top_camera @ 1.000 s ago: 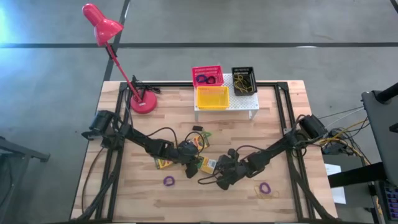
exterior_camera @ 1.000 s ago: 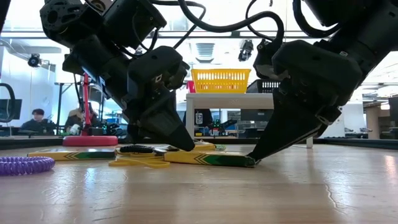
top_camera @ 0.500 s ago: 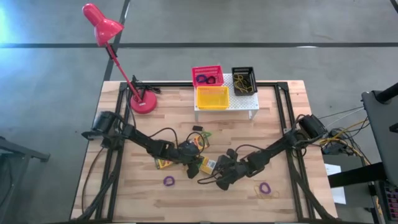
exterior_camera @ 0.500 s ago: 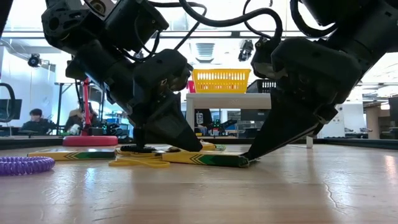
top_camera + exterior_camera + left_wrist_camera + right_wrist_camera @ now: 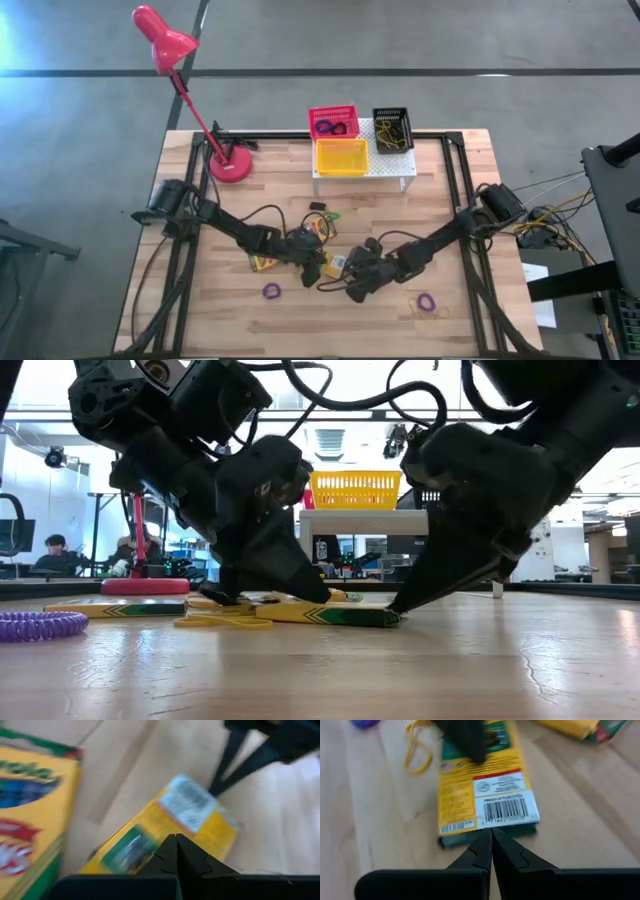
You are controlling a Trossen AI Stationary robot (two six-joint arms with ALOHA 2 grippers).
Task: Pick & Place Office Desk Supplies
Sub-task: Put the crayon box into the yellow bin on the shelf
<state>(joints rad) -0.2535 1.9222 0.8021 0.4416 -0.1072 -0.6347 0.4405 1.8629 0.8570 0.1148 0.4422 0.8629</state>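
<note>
A flat yellow-and-green crayon box (image 5: pixel 335 264) (image 5: pixel 330 614) lies flat on the table between both grippers. My left gripper (image 5: pixel 318 268) (image 5: pixel 175 836) is shut with its tips on the box's top. My right gripper (image 5: pixel 346 284) (image 5: pixel 487 831) is shut at the box's barcode end. A second crayon box (image 5: pixel 263 262) (image 5: pixel 25 810) lies flat just to the left. A yellow loop (image 5: pixel 222 622) (image 5: pixel 417 750) lies beside the box, and a purple loop (image 5: pixel 271 291) (image 5: pixel 40 624) lies nearer the front edge. My left gripper presses its shut fingertips (image 5: pixel 322 598) down on the box's top face, on the green-printed part (image 5: pixel 135 847) away from the barcode. It comes slanting down from the table's left. The box lies flat on the table. My right gripper has its shut fingertips (image 5: pixel 393 609) against the box's barcode end (image 5: pixel 507 827), low at table height. It slants down from the table's right, along the box's length.
A white shelf (image 5: pixel 400 172) at the far edge carries a pink-red basket (image 5: pixel 333 122), a black basket (image 5: pixel 392 128) and a yellow basket (image 5: pixel 341 156). The red lamp's base (image 5: pixel 231 165) stands far left. A third crayon box (image 5: pixel 320 226) lies farther back; purple and yellow loops (image 5: pixel 428 301) lie near right.
My left gripper has moved a little toward the right, with its tips now resting on the box's top. My right gripper has moved a little toward the table's left at the box's barcode end, and that end has slid slightly leftward with it.
</note>
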